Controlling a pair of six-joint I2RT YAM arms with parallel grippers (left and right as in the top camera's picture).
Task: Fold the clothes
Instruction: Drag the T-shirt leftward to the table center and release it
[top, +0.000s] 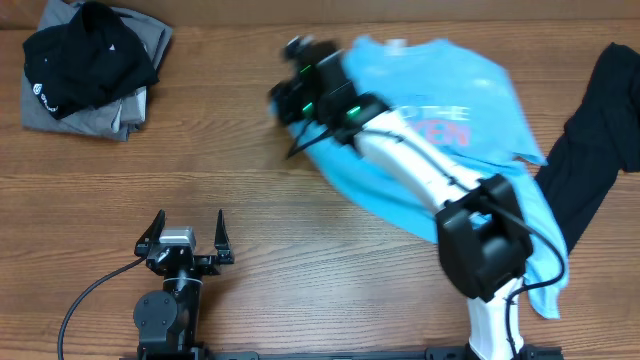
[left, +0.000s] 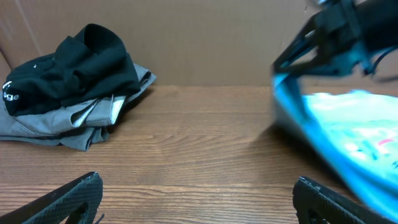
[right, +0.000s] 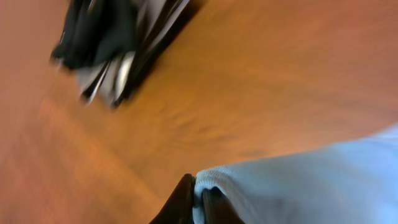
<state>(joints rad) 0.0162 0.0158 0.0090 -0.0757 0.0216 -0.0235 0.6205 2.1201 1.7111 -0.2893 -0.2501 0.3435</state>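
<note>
- A light sky-blue T-shirt (top: 430, 70) of soft fabric, with white and red lettering, lies spread across the right half of the table. It runs from the far middle to the near right corner, and its left part is raised off the wood.
- The right gripper (top: 288, 97) is at the shirt's left edge. In the wrist view its two dark fingers (right: 180, 202) are pressed together on a rolled hem of the blue cloth, so the claw is pinched closed on the shirt. The gripper looks blurred from above.
- The white and black right arm (top: 420, 165) stretches over the shirt from its base at the near right.
- A long plain black garment (top: 600, 130) lies at the table's right edge. Its lower part is just beside the shirt.
- A pile of folded clothes (top: 85, 65) sits in the far left corner, well apart from the shirt. It is a black piece with a small white logo on top of a grey one.
- The left gripper (top: 190, 222) is at the near left, above bare wood, touching no cloth. Its black fingers (left: 74, 198) are spread wide with nothing between them.
- A black cable (top: 85, 300) curves away from the left arm's base.
- Everything rests on a brown wood-grain table (top: 300, 210).
</note>
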